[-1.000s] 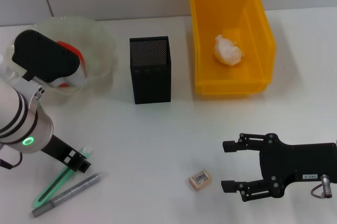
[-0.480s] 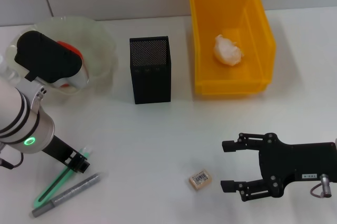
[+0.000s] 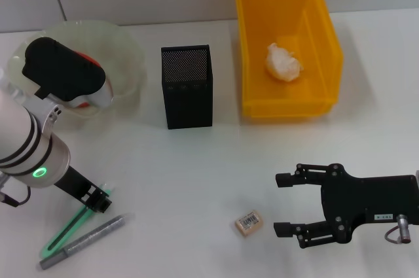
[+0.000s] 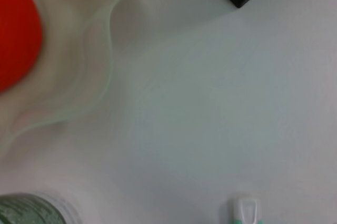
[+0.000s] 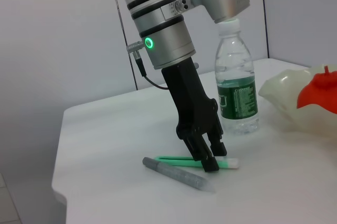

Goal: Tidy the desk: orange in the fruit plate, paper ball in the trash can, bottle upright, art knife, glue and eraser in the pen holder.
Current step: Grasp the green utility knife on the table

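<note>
My left gripper (image 3: 99, 201) (image 5: 215, 159) stands open by a narrow gap over the capped end of a slim green art knife (image 3: 65, 229) (image 5: 179, 161). Beside the knife lies a grey glue pen (image 3: 84, 242) (image 5: 176, 174). The eraser (image 3: 249, 223) lies just left of my open right gripper (image 3: 287, 205). The orange (image 3: 84, 57) (image 4: 16, 34) rests in the fruit plate (image 3: 127, 52), partly behind my left arm. Inside the trash can (image 3: 252, 49) sits the paper ball (image 3: 283, 62). The bottle (image 5: 237, 84) stands upright near the plate. The pen holder (image 3: 187, 86) is mid-table.
The table's edge and a grey wall show behind my left arm in the right wrist view. White tabletop stretches between the pen holder, the eraser and the two pens. A tiled wall runs behind the plate and the bin.
My left arm has shifted slightly rightward and its gripper has settled a little lower over the green knife. The right gripper and all the objects have stayed put.
</note>
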`<state>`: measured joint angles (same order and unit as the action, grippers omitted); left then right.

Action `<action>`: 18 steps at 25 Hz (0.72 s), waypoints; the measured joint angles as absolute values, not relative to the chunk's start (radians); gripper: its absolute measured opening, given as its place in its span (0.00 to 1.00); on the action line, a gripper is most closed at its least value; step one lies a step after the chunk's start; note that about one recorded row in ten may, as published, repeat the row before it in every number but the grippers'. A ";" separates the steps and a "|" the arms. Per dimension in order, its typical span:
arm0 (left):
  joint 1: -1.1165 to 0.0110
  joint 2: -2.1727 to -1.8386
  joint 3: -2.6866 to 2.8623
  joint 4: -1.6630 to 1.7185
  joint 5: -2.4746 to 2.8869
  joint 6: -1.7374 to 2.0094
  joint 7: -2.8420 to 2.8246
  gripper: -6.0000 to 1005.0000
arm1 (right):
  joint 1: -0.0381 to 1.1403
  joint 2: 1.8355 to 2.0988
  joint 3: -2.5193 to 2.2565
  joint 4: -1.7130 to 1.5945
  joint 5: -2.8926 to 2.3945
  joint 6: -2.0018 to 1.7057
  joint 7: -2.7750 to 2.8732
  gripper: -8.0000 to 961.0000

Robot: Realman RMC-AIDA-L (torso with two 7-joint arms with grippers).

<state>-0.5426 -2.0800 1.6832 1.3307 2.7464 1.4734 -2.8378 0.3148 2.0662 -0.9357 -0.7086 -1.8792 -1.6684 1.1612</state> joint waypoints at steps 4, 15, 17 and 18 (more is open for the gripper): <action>-0.544 -2.080 1.676 1.331 2.745 1.470 -2.838 0.37 | 0.315 2.066 -0.936 -0.709 -1.879 -1.668 1.161 0.87; -0.559 -2.080 1.673 1.313 2.741 1.471 -2.829 0.18 | 0.316 2.062 -0.936 -0.709 -1.879 -1.666 1.167 0.87; -0.559 -2.080 1.673 1.313 2.741 1.471 -2.829 0.18 | 0.316 2.062 -0.936 -0.709 -1.879 -1.666 1.167 0.87; -0.560 -2.080 1.673 1.313 2.739 1.474 -2.829 0.18 | 0.316 2.061 -0.936 -0.709 -1.879 -1.666 1.167 0.87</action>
<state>-0.5604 -2.0801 1.6728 1.3133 2.7394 1.4743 -2.8285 0.3158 2.0610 -0.9357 -0.7086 -1.8791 -1.6657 1.1673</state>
